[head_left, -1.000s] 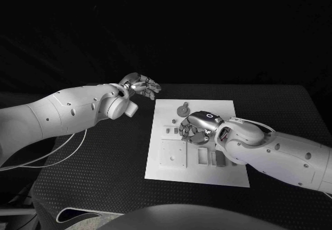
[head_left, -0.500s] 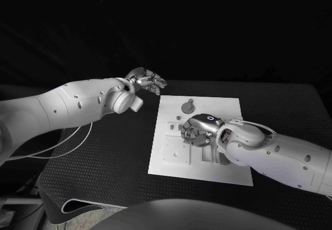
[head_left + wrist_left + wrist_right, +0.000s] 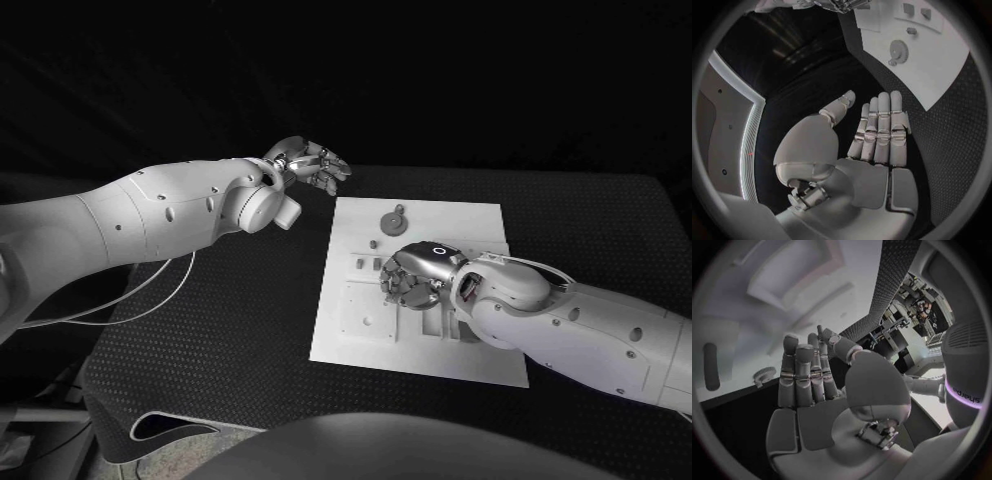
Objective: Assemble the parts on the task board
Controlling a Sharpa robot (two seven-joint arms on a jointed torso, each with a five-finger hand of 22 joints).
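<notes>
The white task board (image 3: pixel 433 352) lies in the middle of the black table. A round gear part (image 3: pixel 392 220) with a short stem sits near its far edge, and small parts (image 3: pixel 361 265) lie by its left edge. My right hand (image 3: pixel 411 276) hovers palm down over the board's middle, covering the parts beneath it. In the right wrist view that hand (image 3: pixel 811 390) has bent fingers pinching a small part against the thumb, above the board (image 3: pixel 754 330), a gear (image 3: pixel 765 374) and a pin (image 3: pixel 711 366). My left hand (image 3: pixel 310 165) is raised beyond the board's far left corner. Its fingers (image 3: pixel 879 130) are straight and empty.
A raised square plate (image 3: pixel 368 315) with holes sits on the board's near left part, with slots (image 3: pixel 433 325) beside it. Black textured table surface (image 3: pixel 202 330) surrounds the board. The left wrist view shows the board (image 3: pixel 942 60) and the gear (image 3: pixel 897 50) beyond the fingers.
The whole picture has shifted, so the camera moved. My right hand has crept slightly toward the board's near side. My left hand stays raised by the far left corner.
</notes>
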